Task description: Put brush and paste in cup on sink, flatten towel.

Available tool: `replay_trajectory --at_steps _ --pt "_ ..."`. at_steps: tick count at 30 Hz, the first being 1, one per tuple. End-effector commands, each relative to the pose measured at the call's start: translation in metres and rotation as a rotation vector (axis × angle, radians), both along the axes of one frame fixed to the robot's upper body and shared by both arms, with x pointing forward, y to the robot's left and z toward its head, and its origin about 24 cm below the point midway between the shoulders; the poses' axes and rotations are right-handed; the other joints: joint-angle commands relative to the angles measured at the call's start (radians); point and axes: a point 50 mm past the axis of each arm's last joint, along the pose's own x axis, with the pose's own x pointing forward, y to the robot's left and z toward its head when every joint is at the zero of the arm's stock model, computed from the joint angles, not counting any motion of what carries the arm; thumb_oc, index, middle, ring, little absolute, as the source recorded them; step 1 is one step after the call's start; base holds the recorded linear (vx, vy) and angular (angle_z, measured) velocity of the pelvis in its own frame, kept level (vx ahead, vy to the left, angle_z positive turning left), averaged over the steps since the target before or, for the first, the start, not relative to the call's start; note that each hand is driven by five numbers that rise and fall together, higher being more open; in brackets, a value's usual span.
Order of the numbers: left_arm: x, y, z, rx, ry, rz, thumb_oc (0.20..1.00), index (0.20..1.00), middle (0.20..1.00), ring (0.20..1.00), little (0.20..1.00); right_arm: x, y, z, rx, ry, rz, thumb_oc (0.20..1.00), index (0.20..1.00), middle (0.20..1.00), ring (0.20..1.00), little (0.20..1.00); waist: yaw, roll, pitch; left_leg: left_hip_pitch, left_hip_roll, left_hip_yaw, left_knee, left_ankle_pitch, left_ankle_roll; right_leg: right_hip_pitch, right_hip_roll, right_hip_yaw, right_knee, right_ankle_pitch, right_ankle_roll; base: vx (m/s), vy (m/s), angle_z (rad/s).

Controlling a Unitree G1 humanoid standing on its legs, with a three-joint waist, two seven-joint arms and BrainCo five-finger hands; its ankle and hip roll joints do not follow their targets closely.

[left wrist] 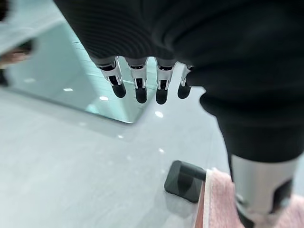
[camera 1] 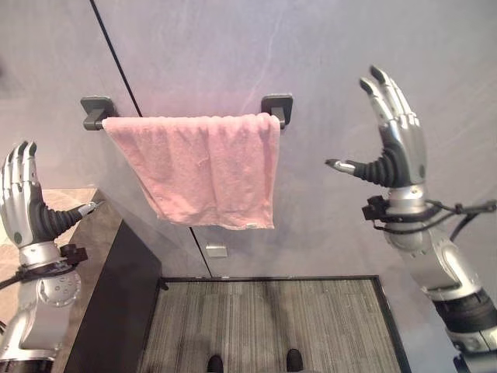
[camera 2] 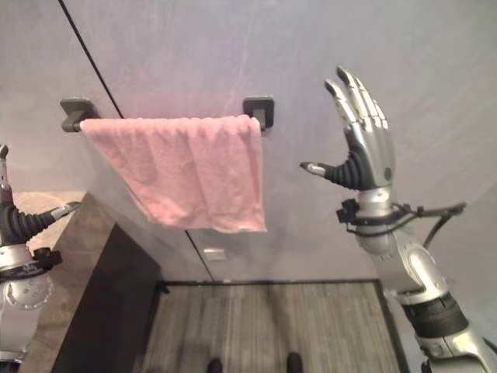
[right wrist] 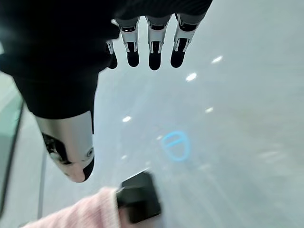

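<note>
A pink towel (camera 1: 198,167) hangs over a wall rail between two dark brackets (camera 1: 277,107), spread across most of the rail with soft folds and a slanted lower left edge. My right hand (camera 1: 400,144) is raised to the right of the towel, apart from it, open with straight fingers and the thumb pointing toward the cloth. My left hand (camera 1: 23,198) is up at the far left, below and left of the left bracket (camera 1: 96,110), open and holding nothing. The towel's corner and a bracket also show in the right wrist view (right wrist: 138,195).
A stone-topped counter (camera 1: 85,221) with a dark side panel (camera 1: 116,303) stands at the lower left. A grey wall (camera 1: 326,47) with a thin dark seam is behind the rail. A grey striped mat (camera 1: 272,322) lies on the floor below.
</note>
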Motion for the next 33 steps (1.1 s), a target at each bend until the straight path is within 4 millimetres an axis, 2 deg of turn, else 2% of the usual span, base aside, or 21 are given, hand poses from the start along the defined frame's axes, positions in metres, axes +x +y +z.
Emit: replay_trajectory --at_steps 1,9,12,27,33 --pt "0.017 -0.006 0.036 0.2 -0.003 -0.079 1.0 1.0 1.0 1.0 1.0 0.013 0.019 0.021 -0.111 -0.001 0.053 1.0 1.0 1.0 1.0 1.0 0.012 -0.044 -0.031 -0.038 0.048 0.027 0.01 0.025 -0.06 0.043 -0.11 -0.021 -0.001 -0.033 0.099 0.0 0.009 0.1" --pt "0.03 -0.006 0.052 0.258 0.002 -0.086 1.0 1.0 1.0 1.0 1.0 0.033 0.039 0.034 -0.221 0.024 0.064 1.0 1.0 1.0 1.0 1.0 0.019 -0.054 -0.025 -0.049 0.042 0.025 0.01 0.028 -0.059 0.036 -0.112 -0.022 -0.001 -0.029 0.099 0.01 0.005 0.05" --pt "0.037 -0.007 0.062 0.306 0.003 -0.085 1.0 1.0 1.0 1.0 1.0 0.034 0.044 0.038 -0.236 0.02 0.081 1.0 1.0 1.0 1.0 1.0 0.02 -0.056 -0.022 -0.056 0.041 0.022 0.01 0.03 -0.06 0.031 -0.113 -0.026 -0.001 -0.026 0.1 0.0 0.0 0.0" --pt "0.046 -0.008 0.069 0.402 0.061 -0.065 1.0 1.0 1.0 1.0 1.0 0.04 0.038 0.032 -0.356 0.082 0.014 1.0 1.0 1.0 1.0 1.0 0.007 -0.067 -0.01 -0.079 0.039 0.029 0.01 0.03 -0.056 0.003 -0.115 -0.019 -0.001 -0.022 0.104 0.0 0.0 0.0" --pt "0.052 -0.016 0.081 0.463 0.032 -0.072 1.0 1.0 1.0 1.0 1.0 0.043 0.043 0.029 -0.398 0.108 0.02 1.0 1.0 1.0 1.0 1.0 -0.002 -0.064 -0.008 -0.076 0.042 0.027 0.01 0.026 -0.053 0.009 -0.109 -0.021 0.004 -0.03 0.1 0.05 -0.001 -0.01"
